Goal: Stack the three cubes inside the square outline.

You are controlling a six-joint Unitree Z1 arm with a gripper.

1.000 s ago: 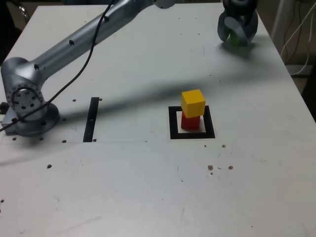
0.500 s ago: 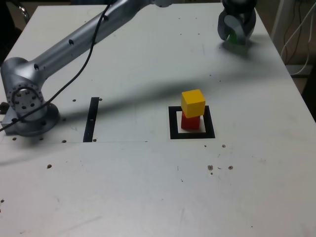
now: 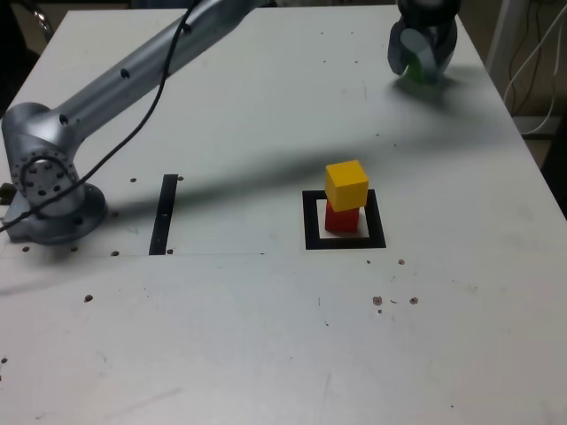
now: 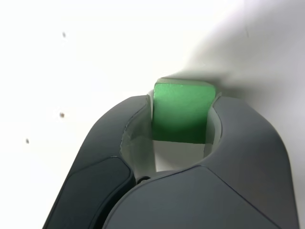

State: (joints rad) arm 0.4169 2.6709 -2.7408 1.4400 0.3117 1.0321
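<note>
**Third Cube Gripped at the Far Corner; Two-Cube Stack Awaiting It**

The small matte green cube (image 4: 182, 112) is pinched between the two dark grey jaws of the claw (image 3: 423, 55). In the wrist view the jaws are seen pressed against opposite side faces of the cube, so that the top face is left exposed and the lower edges free for setting down. In the exterior view only a sliver of green is visible inside the claw, which is positioned at the far end of the pale grey tabletop (image 3: 266, 336), toward the exterior view's right. Whether the cube is touching the tabletop or is just clear of it cannot be determined.

The small matte yellow cube (image 3: 345, 184) is seated on the small matte red cube (image 3: 341, 219), slightly twisted relative to it. The red cube is located inside the thick black square outline (image 3: 344, 241), on its pale centre. The stack is well apart from the claw.

The remaining step is judged to be carriage of the green cube to the stack. Care is called for, since the twisted yellow cube offers a less square landing face. The narrow black strip (image 3: 164, 213) plays no part.
</note>
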